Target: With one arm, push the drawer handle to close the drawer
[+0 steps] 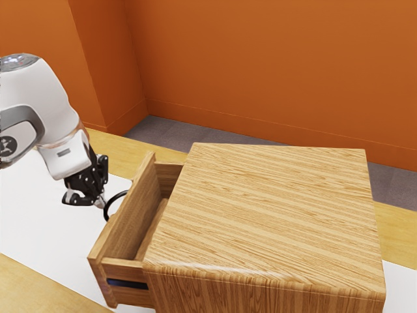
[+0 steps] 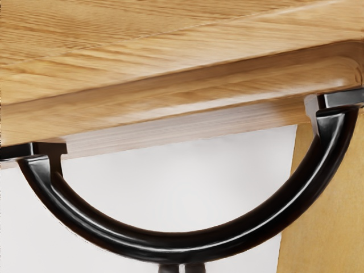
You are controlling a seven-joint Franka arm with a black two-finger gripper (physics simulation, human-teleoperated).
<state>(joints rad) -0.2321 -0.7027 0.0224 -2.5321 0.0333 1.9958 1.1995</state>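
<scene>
My gripper [image 1: 100, 203] is at the exterior view's left, pointing down toward the drawer's front, its fingertips together at the black curved handle [image 1: 107, 207]. The wooden drawer [image 1: 124, 207] stands pulled out from its cabinet [image 1: 273, 208], its inside visible from above. In the wrist view the handle [image 2: 182, 241] forms a wide black arc fixed at both ends to the wooden front [image 2: 187, 102]. The tips of my gripper [image 2: 182, 268] stand side by side against the outer side of the arc's middle, or very close to it; contact is hard to tell.
The cabinet stands on a table with a white sheet [image 1: 32, 215] over yellowish wood [image 1: 146, 152]. Behind the table are a grey floor [image 1: 169, 133] and orange walls [image 1: 260, 65]. The drawer's side wall [image 1: 127, 269] faces the exterior view's lower edge.
</scene>
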